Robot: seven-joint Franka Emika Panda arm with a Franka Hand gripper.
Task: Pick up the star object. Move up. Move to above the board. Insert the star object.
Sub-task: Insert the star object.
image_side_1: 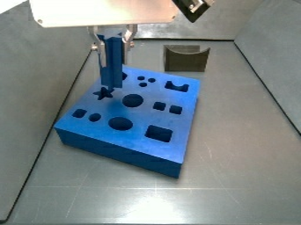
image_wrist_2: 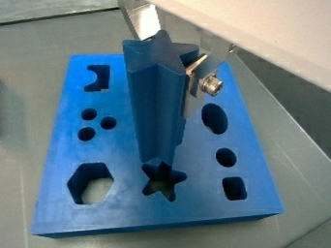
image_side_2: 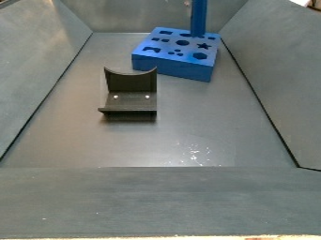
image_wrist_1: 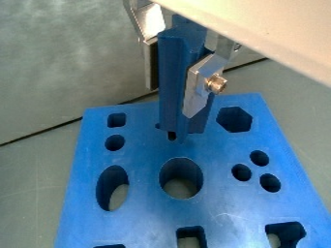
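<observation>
- The tool (image_wrist_2: 165, 53) grips the top of the star (image_wrist_2: 155, 107), above the board (image_wrist_2: 246, 208).
- The star stands upright, its lower end at the star hole (image_wrist_2: 163, 180).
- The fixture (image_side_2: 128, 94) is well apart.

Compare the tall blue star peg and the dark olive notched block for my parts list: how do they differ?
The tall blue star peg stands upright, held by the end effector over the blue board's star hole; the dark olive notched block sits low and free on the floor. Peg slim, block squat.
</observation>
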